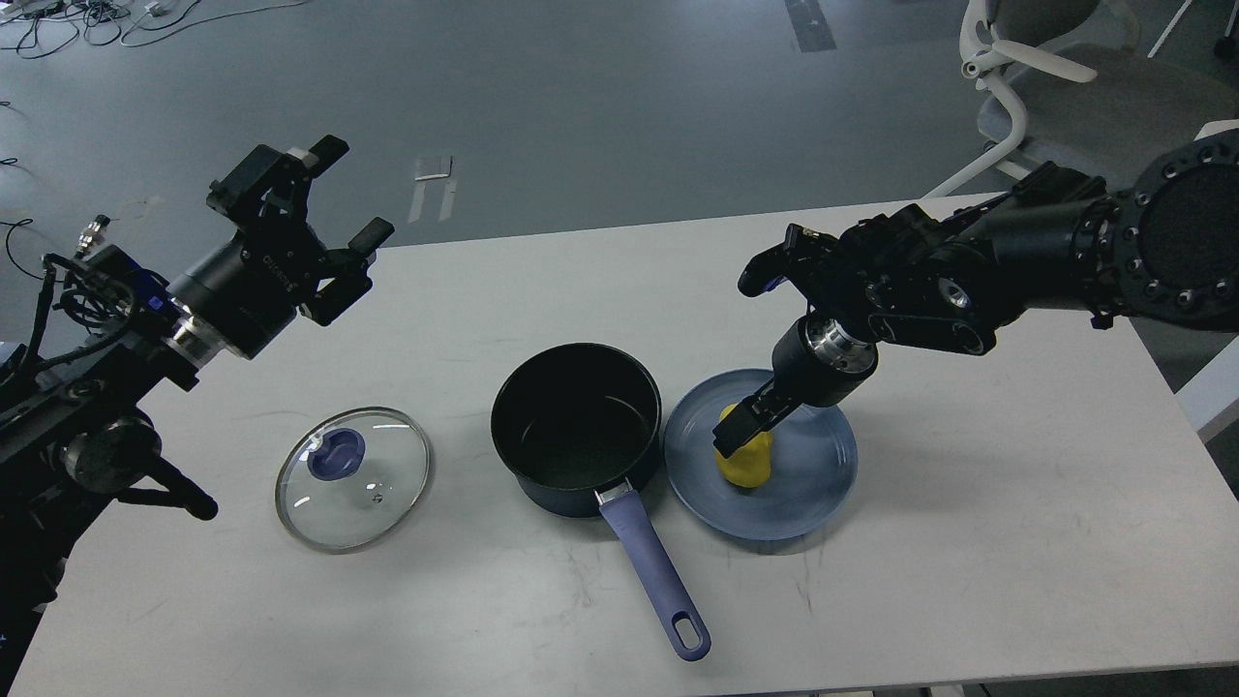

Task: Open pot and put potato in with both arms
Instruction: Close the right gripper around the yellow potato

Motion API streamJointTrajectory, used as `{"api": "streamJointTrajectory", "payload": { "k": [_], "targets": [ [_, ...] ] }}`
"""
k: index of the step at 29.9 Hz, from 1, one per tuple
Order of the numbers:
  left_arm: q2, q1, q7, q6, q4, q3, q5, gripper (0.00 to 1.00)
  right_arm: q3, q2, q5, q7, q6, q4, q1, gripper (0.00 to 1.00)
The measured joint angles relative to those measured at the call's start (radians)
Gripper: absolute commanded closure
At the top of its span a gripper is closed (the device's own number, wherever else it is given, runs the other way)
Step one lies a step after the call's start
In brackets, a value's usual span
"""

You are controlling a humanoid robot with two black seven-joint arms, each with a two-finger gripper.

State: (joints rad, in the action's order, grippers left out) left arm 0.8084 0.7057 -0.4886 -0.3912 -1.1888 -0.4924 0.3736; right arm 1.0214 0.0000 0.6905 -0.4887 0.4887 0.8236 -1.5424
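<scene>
The dark pot (pixel 577 426) with a purple handle stands open at the table's middle. Its glass lid (pixel 353 477) with a purple knob lies flat on the table to the pot's left. The yellow potato (pixel 747 462) sits on a blue plate (pixel 813 484) just right of the pot. My right gripper (pixel 738 433) points down onto the potato and its fingers are open at the potato's top. My left gripper (pixel 334 198) is open and empty, held high above the table's back left, far from the lid.
The white table (pixel 968 542) has bare surface to the right of the plate and along the front. A white office chair (pixel 1026 87) stands behind the table's far right corner. Cables lie on the floor at the back left.
</scene>
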Motion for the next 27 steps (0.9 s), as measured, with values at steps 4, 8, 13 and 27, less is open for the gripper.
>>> {"api": "streamJointTrajectory", "payload": {
  "k": [4, 8, 13, 27],
  "targets": [
    [-0.003, 0.000, 0.000, 0.000, 0.000, 0.000, 0.000, 0.02, 0.000, 0.000, 0.000, 0.000, 0.000, -0.015, 0.010, 0.00],
    [-0.003, 0.000, 0.000, 0.000, 0.000, -0.001, 0.000, 0.02, -0.001, 0.000, 0.000, 0.000, 0.000, -0.021, 0.017, 0.00],
    [-0.003, -0.001, 0.000, 0.000, 0.000, -0.001, 0.000, 0.02, -0.001, 0.000, -0.004, 0.000, 0.000, -0.035, 0.034, 0.00],
    [-0.003, -0.008, 0.000, 0.000, 0.000, -0.002, 0.000, 0.02, -0.004, 0.000, -0.006, 0.000, 0.000, -0.045, 0.050, 0.60]
  ]
}}
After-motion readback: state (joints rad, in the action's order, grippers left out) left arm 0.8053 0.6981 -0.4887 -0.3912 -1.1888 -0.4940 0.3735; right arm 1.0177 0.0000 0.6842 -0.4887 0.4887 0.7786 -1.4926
